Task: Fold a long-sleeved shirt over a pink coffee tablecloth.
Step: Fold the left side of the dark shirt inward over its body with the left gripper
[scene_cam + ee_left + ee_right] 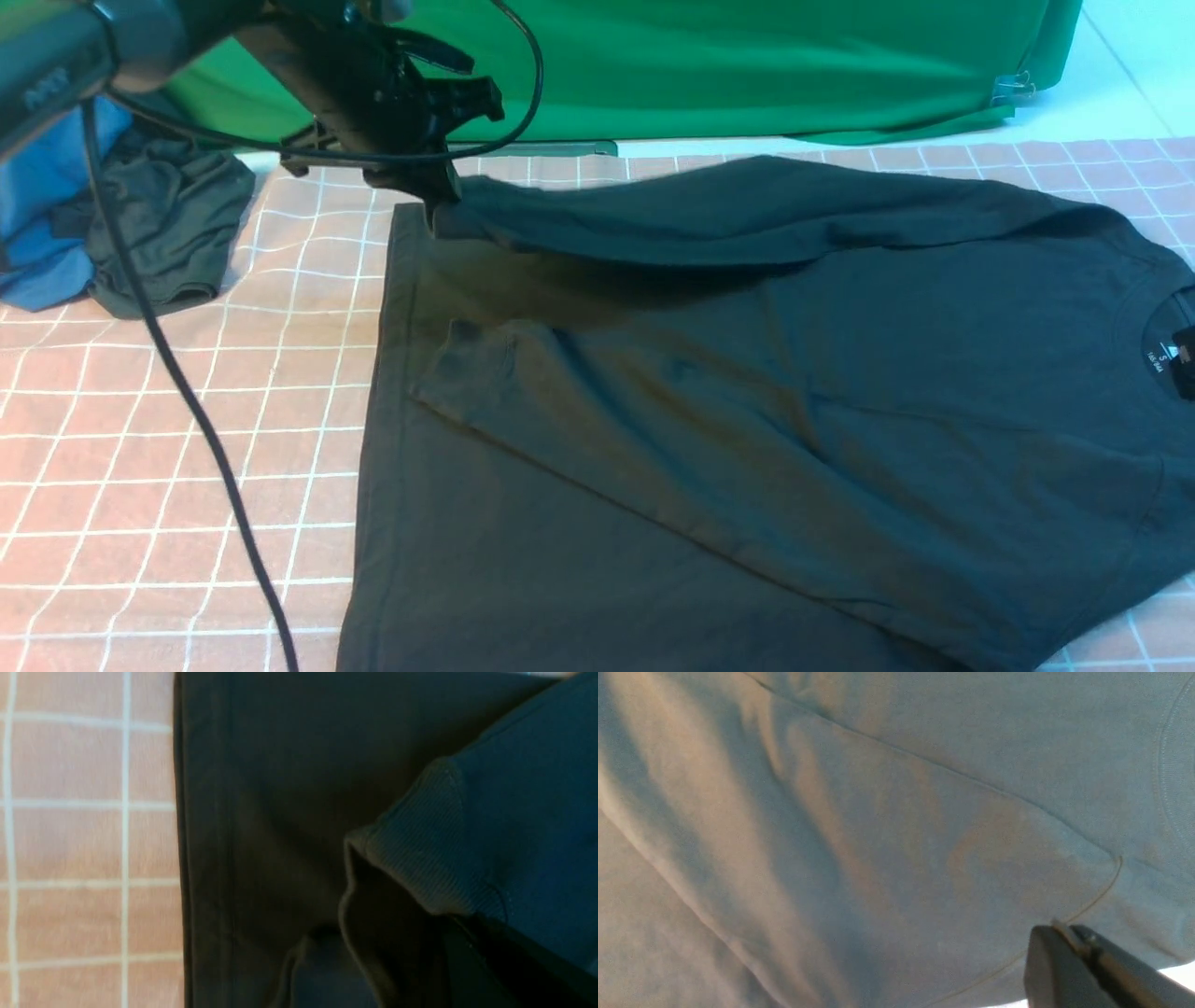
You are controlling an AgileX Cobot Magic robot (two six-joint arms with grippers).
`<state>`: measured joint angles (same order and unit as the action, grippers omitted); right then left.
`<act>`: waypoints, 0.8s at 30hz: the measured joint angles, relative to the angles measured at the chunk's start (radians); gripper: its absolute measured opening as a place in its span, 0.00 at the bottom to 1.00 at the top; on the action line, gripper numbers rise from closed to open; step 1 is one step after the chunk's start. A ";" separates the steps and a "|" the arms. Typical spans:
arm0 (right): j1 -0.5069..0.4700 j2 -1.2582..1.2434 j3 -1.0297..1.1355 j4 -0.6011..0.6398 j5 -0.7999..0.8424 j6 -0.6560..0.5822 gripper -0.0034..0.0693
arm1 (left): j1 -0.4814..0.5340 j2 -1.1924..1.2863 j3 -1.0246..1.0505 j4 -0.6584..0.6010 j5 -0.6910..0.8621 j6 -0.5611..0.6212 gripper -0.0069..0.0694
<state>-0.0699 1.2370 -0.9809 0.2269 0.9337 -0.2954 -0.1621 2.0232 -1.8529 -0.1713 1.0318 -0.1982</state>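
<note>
The black long-sleeved shirt (747, 420) lies spread on the pink coffee tablecloth (140, 448), neck label to the right. One sleeve lies folded across its body. My left gripper (442, 200) is at the shirt's far left corner, shut on the ribbed cuff (420, 858) of the far sleeve, which stretches rightward just above the body. In the left wrist view my left gripper (460, 947) is dark under the cuff. My right gripper (1062, 927) is outside the front view. It is shut above the shirt (878, 835), with no cloth between its tips.
A green cloth (700, 65) hangs along the back, with a metal clip (1013, 89) at its right end. A dark grey garment (168, 233) and a blue garment (47, 187) are heaped at the far left. The left arm's black cable (187, 392) hangs over the tablecloth.
</note>
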 joint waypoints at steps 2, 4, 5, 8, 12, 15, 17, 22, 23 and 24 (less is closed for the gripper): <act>0.000 0.000 0.000 0.001 -0.004 0.000 0.11 | -0.006 -0.017 0.000 0.000 0.039 0.000 0.13; 0.000 0.000 0.000 0.004 -0.005 -0.001 0.11 | -0.012 -0.031 0.001 0.002 0.081 -0.001 0.13; 0.000 0.000 0.000 0.005 -0.005 -0.005 0.11 | -0.017 -0.040 0.007 0.002 0.100 -0.005 0.13; 0.000 0.000 0.000 0.004 -0.006 -0.011 0.11 | -0.037 -0.067 0.043 0.008 0.132 -0.017 0.13; 0.000 0.000 0.000 0.004 -0.009 -0.018 0.12 | -0.071 -0.105 0.117 0.030 0.144 -0.048 0.13; 0.000 0.000 0.000 0.004 -0.011 -0.020 0.12 | -0.090 -0.139 0.175 0.079 0.152 -0.116 0.13; 0.000 0.000 0.000 0.004 -0.011 -0.020 0.12 | -0.094 -0.154 0.193 0.100 0.171 -0.137 0.13; 0.000 0.000 0.000 0.005 -0.012 -0.020 0.12 | -0.099 -0.201 0.235 0.120 0.182 -0.161 0.13; 0.000 0.000 0.000 0.005 -0.012 -0.020 0.12 | -0.104 -0.214 0.246 0.120 0.182 -0.168 0.13; 0.000 0.000 0.000 0.005 -0.012 -0.020 0.12 | -0.107 -0.223 0.254 0.119 0.181 -0.175 0.13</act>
<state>-0.0699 1.2370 -0.9809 0.2319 0.9220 -0.3150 -0.2692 1.8001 -1.5985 -0.0518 1.2131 -0.3729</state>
